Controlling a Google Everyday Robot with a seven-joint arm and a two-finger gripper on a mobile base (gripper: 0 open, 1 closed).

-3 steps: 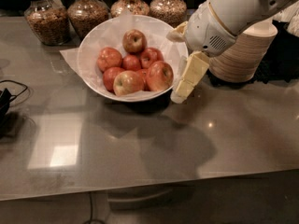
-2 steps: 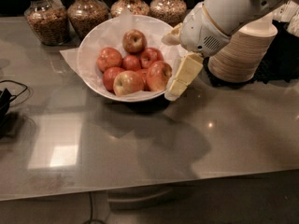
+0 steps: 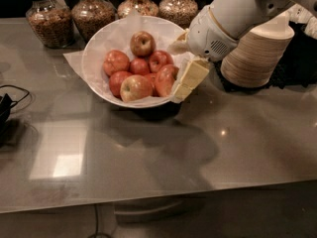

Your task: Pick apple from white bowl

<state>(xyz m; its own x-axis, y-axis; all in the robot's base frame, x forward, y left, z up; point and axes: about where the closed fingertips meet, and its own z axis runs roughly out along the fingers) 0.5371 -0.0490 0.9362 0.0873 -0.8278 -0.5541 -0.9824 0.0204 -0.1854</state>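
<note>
The white bowl [image 3: 96, 78], lined with crinkled white paper, sits on the grey table and holds several apples. The large deep red apple [image 3: 165, 79] lies at the bowl's right side, next to a yellow-green patched apple [image 3: 134, 87]. My gripper [image 3: 176, 67] is at the bowl's right rim, open. Its near cream finger [image 3: 189, 80] hangs down beside the deep red apple, and the far finger [image 3: 180, 35] shows behind it. It holds nothing. The white arm reaches in from the upper right.
A stack of beige disposable bowls [image 3: 257, 53] stands right of the arm. Several glass jars [image 3: 49, 19] of grains line the back edge. A black cable [image 3: 10, 103] lies at the left edge.
The gripper has moved left and slightly down, from beside the bowl to its right rim, close against the deep red apple. The apples have not moved.
</note>
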